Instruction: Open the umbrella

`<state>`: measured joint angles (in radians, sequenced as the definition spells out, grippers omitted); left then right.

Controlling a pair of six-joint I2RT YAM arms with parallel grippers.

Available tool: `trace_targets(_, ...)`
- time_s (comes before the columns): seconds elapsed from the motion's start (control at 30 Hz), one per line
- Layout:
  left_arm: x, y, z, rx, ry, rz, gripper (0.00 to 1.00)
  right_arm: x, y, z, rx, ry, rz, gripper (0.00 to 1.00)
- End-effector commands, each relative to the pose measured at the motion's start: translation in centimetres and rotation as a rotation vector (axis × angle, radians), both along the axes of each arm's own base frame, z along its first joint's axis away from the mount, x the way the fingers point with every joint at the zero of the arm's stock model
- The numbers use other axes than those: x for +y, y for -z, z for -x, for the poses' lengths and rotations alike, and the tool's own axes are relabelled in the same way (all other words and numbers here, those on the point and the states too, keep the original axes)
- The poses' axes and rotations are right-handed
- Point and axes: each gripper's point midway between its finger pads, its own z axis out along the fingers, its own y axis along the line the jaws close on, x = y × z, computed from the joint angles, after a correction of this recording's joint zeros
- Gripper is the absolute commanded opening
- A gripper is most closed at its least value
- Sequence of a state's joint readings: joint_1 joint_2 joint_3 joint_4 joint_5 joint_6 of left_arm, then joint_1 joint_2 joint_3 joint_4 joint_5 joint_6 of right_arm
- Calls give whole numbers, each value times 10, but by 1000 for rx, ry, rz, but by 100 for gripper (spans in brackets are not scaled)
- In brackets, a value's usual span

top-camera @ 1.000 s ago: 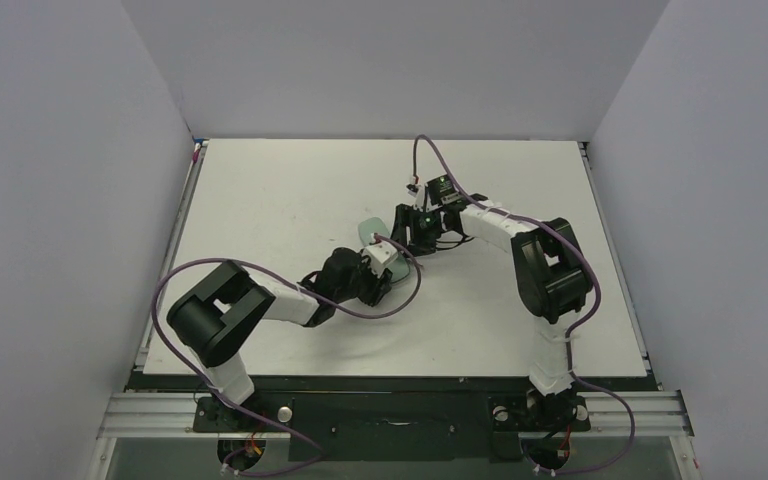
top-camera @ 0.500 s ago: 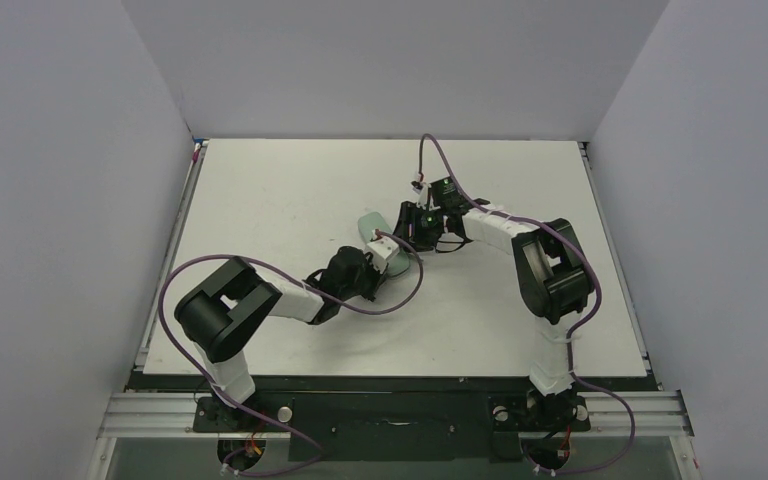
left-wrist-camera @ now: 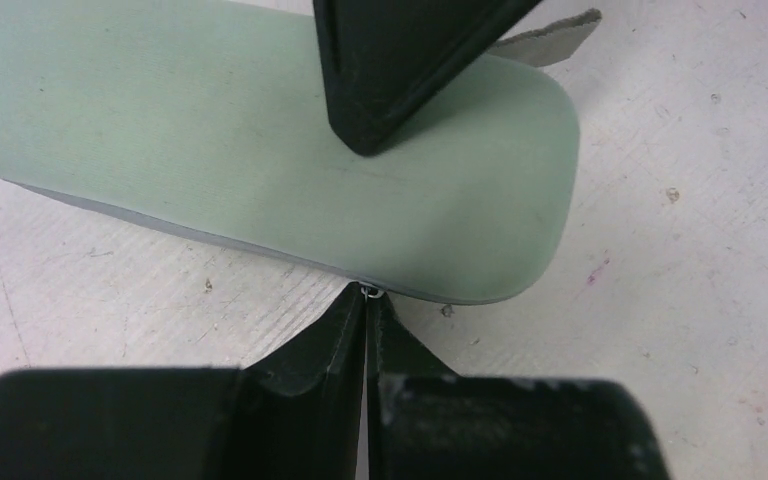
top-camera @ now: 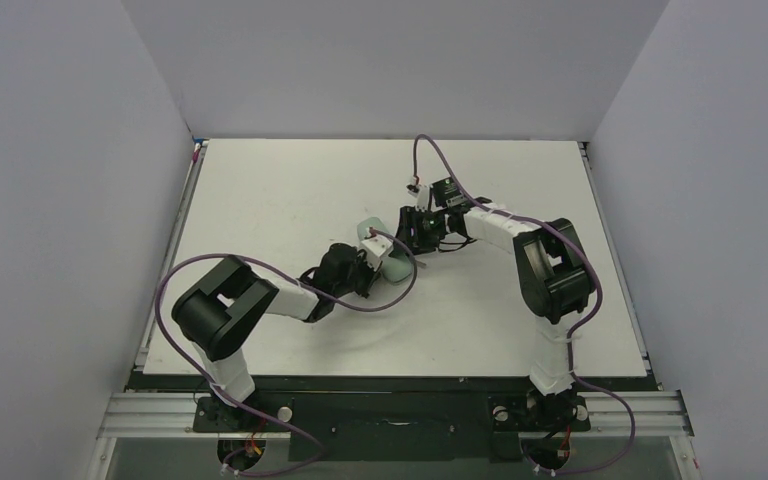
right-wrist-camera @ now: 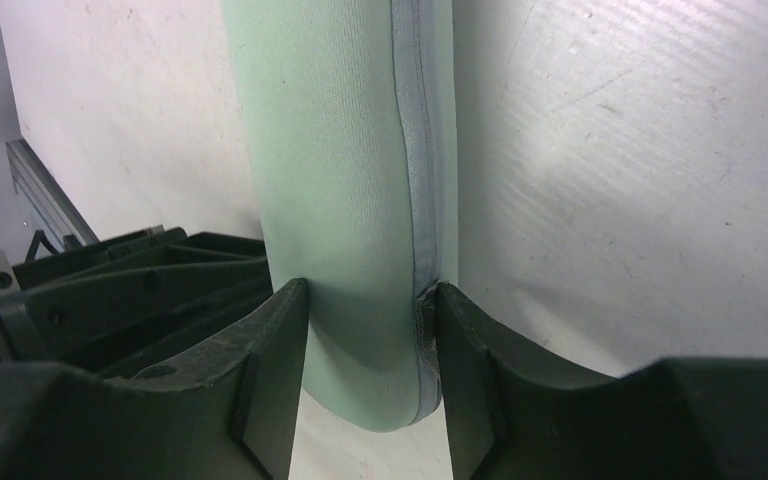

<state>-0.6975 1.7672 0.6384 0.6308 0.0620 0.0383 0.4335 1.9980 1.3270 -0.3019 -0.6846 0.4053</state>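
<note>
White table (top-camera: 260, 185) holds green sleeve (right-wrist-camera: 335, 150), clamped by right pincer (right-wrist-camera: 372, 300).

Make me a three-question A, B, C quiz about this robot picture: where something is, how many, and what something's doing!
1. Where is the pale green soft fabric sleeve? A) on the white table B) on a shelf C) midair
2. How many black-and-white robot arms are there? A) one B) two C) three
3. The right gripper is: A) wide open B) pinching the sleeve C) pointing up
Answers: A, it lies on the tabletop; B, a left arm and a right arm; B, its jaws squeeze the sleeve's end.
</note>
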Motion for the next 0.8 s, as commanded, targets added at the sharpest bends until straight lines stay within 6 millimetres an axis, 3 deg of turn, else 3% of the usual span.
trace_targets(0.0,-3,-32,-20,-105,-7,57,0,-25,34,37,90,-123,136,0)
trace_targets(0.37,15,-25,-41,-75,-44,44,0,-46,38,68,143,-376,211,0)
trace_targets(0.53,30,-25,-50,-52,-81,46,0,-66,39,78,175,-491,293,0)
trace_targets(0.77,33,-29,-49,-58,-77,31,0,-90,32,82,173,-713,360,0)
